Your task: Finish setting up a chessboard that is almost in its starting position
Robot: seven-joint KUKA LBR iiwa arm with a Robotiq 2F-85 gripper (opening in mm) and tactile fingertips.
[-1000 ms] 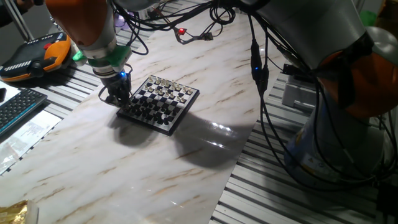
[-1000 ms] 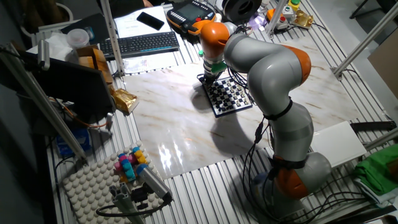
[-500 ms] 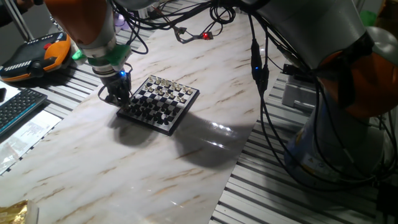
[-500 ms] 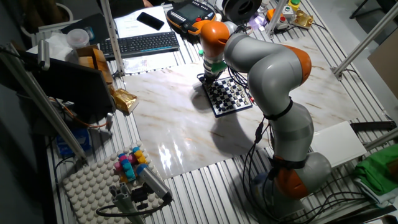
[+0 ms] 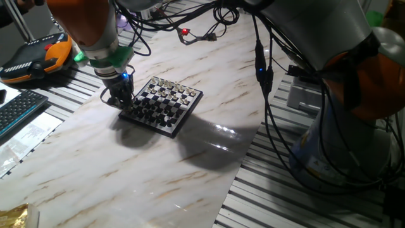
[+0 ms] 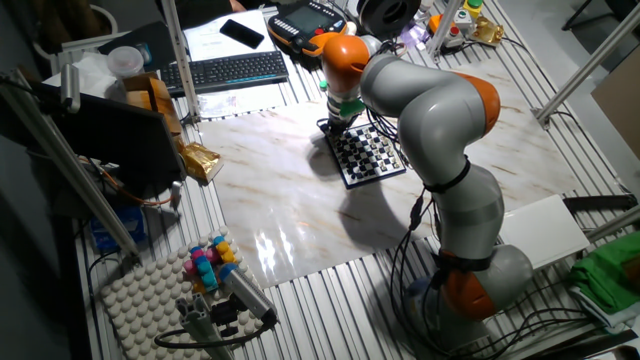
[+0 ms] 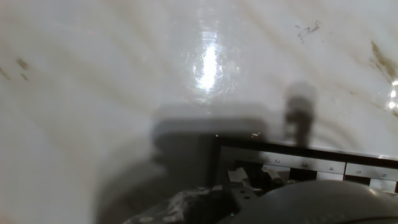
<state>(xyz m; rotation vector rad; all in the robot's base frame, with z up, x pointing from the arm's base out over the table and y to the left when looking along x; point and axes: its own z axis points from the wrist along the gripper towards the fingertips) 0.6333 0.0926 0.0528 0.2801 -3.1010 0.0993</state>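
Observation:
The small black-and-white chessboard (image 5: 163,105) lies on the marble tabletop with rows of tiny black and pale pieces on it. It also shows in the other fixed view (image 6: 367,155). My gripper (image 5: 120,99) is low at the board's left corner, fingers down at the rim; it also shows in the other fixed view (image 6: 334,126). In the hand view the board's rim (image 7: 298,163) fills the lower right. A blurred dark shadow lies on the marble just beyond the rim. My fingertips are blurred at the bottom edge, so the jaws' state is unclear.
A black keyboard (image 5: 16,111) and an orange-black pendant (image 5: 37,56) lie left of the marble slab. Cables (image 5: 190,31) trail across the far edge. A gold bag (image 6: 196,160) and a peg board with coloured pegs (image 6: 195,280) sit off the slab.

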